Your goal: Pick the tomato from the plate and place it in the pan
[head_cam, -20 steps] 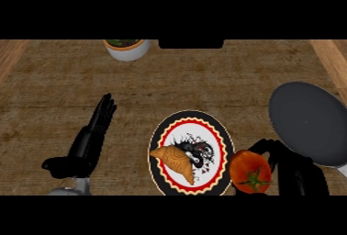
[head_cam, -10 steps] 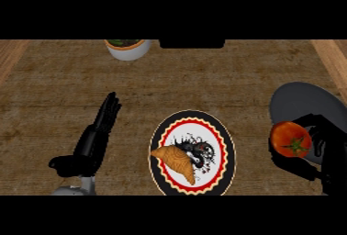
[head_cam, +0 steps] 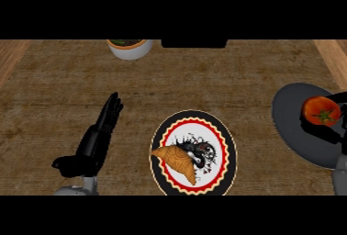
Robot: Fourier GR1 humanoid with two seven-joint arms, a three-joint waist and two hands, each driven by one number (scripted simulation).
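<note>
Tomato (head_cam: 320,110) is off the plate (head_cam: 193,120) now and sits over the grey pan (head_cam: 291,124), upper part of it, near the counter's (head_cam: 203,78) right edge. My right hand (head_cam: 337,123) shows only as a dark mass just right of and below the fruit, mostly cut off by the view's edge. It appears curled round the tomato from the right side, gripping it; I judge it not yet let go, since the black fingers hug the fruit closely. Whether the tomato already touches the pan's floor I cannot tell from above.

Plate lies near the counter's front edge, middle, red-and-black rim, printed centre. A croissant (head_cam: 177,161) rests on its lower left part, untouched. It stays put because only the tomato is wanted.

My left hand (head_cam: 102,133) lies on the counter left of the plate, fingers straight and together, pointing away from me, holding nothing. It is parked clear of the work.

A white pot (head_cam: 129,47) stands at the back edge, left of centre, well apart from everything.

Next, as I judge it: lower if needed, open the right hand, draw back without nudging the fruit out.
</note>
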